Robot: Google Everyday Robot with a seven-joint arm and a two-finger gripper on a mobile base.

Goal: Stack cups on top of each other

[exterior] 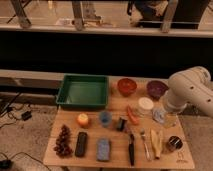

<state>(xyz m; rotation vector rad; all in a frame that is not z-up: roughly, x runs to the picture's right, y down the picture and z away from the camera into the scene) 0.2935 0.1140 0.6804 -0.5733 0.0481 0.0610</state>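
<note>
A robot arm (189, 90) reaches in from the right over a crowded wooden surface (67, 159). Its gripper (160, 116) hangs low between a white disc (145, 104) and the dark metallic cup (173, 144) at the front right corner. Whether the gripper is clenched, released or holding anything cannot be told. The light blue cup (105, 118) stands well apart from its partner, near the middle of the surface, with an orange (83, 120) to its left and a small black object (120, 123) just beside it on the right. Neither cup is stacked yet.

The risk lies in the clutter. A carrot (132, 116), a knife (131, 148), a fork (145, 145) and a banana (156, 142) lie between the two cups, and a low carry across them could snag or scatter them. The metallic cup sits near the surface's edge, so a glancing approach may nudge it off, and its shiny wall could slip in a grasp.
</note>
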